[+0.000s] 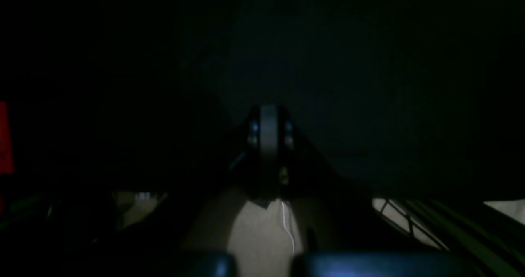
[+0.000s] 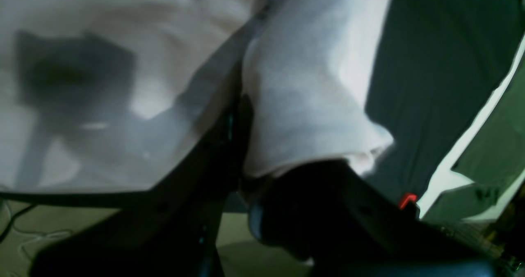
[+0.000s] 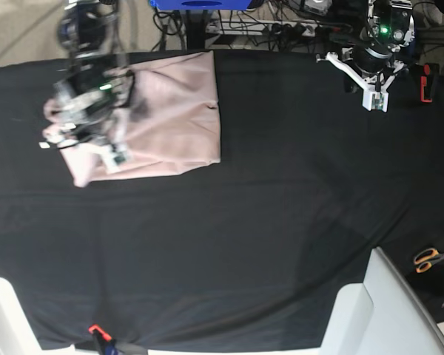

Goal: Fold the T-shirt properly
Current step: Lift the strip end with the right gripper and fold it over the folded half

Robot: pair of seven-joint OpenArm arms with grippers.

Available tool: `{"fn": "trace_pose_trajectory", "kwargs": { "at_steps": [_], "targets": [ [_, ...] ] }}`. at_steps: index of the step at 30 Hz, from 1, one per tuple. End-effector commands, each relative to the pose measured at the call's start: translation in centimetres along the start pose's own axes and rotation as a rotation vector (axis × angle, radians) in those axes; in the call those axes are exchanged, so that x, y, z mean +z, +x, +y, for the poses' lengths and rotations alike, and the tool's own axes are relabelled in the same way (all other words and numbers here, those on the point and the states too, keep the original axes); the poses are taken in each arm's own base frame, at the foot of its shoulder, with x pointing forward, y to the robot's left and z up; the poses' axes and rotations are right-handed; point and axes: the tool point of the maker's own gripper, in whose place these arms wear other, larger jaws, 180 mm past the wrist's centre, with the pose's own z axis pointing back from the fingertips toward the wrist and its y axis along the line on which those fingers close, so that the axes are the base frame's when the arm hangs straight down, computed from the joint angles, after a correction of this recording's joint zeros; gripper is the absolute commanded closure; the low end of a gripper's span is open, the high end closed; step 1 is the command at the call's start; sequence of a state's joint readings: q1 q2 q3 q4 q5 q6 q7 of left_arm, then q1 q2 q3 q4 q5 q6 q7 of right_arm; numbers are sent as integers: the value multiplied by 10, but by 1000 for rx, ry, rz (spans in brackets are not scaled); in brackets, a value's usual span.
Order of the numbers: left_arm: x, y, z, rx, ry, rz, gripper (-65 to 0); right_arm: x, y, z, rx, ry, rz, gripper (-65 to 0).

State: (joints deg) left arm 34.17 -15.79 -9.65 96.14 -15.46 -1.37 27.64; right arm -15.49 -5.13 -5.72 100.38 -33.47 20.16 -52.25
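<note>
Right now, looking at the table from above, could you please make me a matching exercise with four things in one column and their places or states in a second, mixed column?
Things:
1. T-shirt
2. right gripper
3. left gripper
4. scissors

Places or states:
A. shut, holding nothing, away from the shirt
B. orange handles, at the table's edge
C. pale pink, lying on the black cloth
D. closed on a bunch of the shirt's fabric

Pairs: 1-C, 2-D, 3-A, 4-B

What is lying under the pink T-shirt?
The T-shirt lies on the black cloth, which shows all around it. What is beneath the cloth, or hidden under the shirt itself, cannot be seen.
</note>
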Motion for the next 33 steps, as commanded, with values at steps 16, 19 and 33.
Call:
{"fn": "trace_pose_trajectory", "kwargs": {
  "at_steps": [16,19,33],
  "targets": [
    [-1,13,6,-8,13,-37,0,0,34,69,-1,-168,-37,-3],
    [-1,13,6,-8,13,-37,0,-1,36,67,15,-253,-55,-3],
    [-1,14,6,-9,13,-39,0,12,59,89,131,-316,-129,-35]
  ]
}}
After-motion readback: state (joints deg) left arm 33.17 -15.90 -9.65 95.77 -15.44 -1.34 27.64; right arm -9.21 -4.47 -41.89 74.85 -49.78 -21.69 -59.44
